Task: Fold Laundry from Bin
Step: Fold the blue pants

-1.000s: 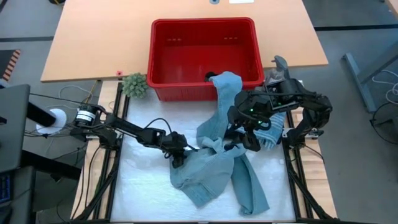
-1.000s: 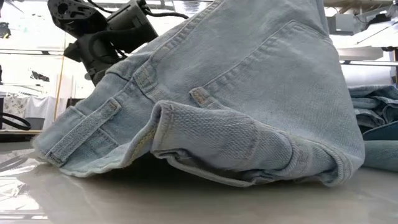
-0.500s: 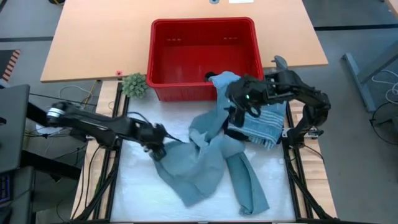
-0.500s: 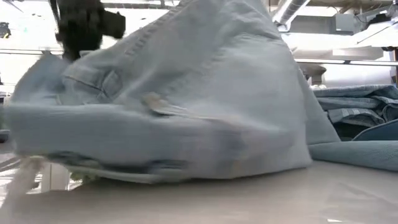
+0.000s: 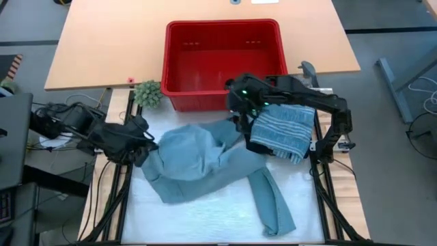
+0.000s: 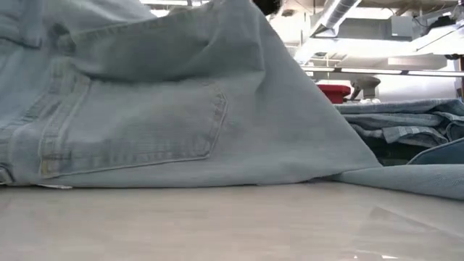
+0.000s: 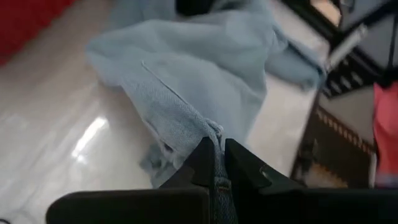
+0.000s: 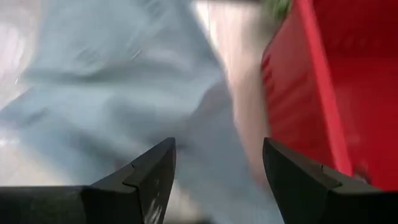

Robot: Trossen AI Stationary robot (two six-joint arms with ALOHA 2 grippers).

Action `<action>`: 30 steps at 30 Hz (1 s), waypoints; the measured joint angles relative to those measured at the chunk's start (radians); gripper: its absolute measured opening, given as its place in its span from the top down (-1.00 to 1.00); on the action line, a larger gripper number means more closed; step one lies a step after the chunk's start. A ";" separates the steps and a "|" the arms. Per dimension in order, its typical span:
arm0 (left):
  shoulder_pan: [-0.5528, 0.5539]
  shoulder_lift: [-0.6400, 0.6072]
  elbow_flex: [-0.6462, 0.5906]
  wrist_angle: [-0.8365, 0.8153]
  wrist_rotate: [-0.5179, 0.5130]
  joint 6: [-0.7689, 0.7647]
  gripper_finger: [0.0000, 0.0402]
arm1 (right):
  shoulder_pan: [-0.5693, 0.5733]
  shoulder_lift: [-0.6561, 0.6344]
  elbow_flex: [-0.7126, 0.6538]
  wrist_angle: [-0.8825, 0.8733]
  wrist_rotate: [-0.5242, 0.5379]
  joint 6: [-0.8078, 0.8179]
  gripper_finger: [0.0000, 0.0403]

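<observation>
Left wrist view showed the left gripper (image 7: 219,163) pinched tight on an edge of the light blue jeans (image 7: 199,81), the two dark fingers (image 7: 200,163) pressed together with denim caught between them and the cloth trailing away across the pale work surface. Seen from the high view, that gripper (image 5: 142,145) sat at the left edge of the white mat (image 5: 205,215), holding the jeans (image 5: 198,167) by their left end, so the garment lay stretched across the mat with one leg running toward the near right corner. In the right wrist view the right gripper (image 8: 217,165) stood with its fingers (image 8: 155,171) spread wide and nothing between them, above the denim and beside the red wall of the bin (image 8: 311,93). From above, the right gripper (image 5: 240,113) hung over the upper part of the jeans, just in front of the bin (image 5: 179,65), which stood on the wooden tabletop (image 5: 102,48) beyond the mat. A blue-grey striped cloth (image 5: 281,131) lay folded at the right side of the mat, under the right arm. A small green plant (image 5: 148,93) stood by the bin's left front corner. The low view was nearly filled by the jeans (image 6: 145,109), a back pocket facing the camera.
</observation>
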 joint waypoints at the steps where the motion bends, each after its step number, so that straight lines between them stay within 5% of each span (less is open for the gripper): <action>1: -0.015 0.022 0.035 -0.024 0.017 0.000 0.97 | -0.008 0.002 -0.026 0.064 -0.014 -0.008 -0.31; 6: -0.112 0.156 0.199 -0.171 0.100 -0.028 0.97 | -0.041 0.036 -0.134 0.316 -0.131 -0.027 -0.31; 14: -0.285 0.365 0.323 -0.291 0.154 -0.166 0.95 | -0.073 0.176 -0.144 0.312 -0.466 -0.193 -0.31; 24: -0.366 0.450 0.332 -0.274 0.167 -0.395 0.93 | -0.082 0.430 -0.143 0.305 -0.450 -0.281 -0.31; 30: -0.404 0.451 0.332 -0.275 0.155 -0.539 0.93 | -0.082 0.527 -0.143 0.267 -0.336 -0.299 -0.31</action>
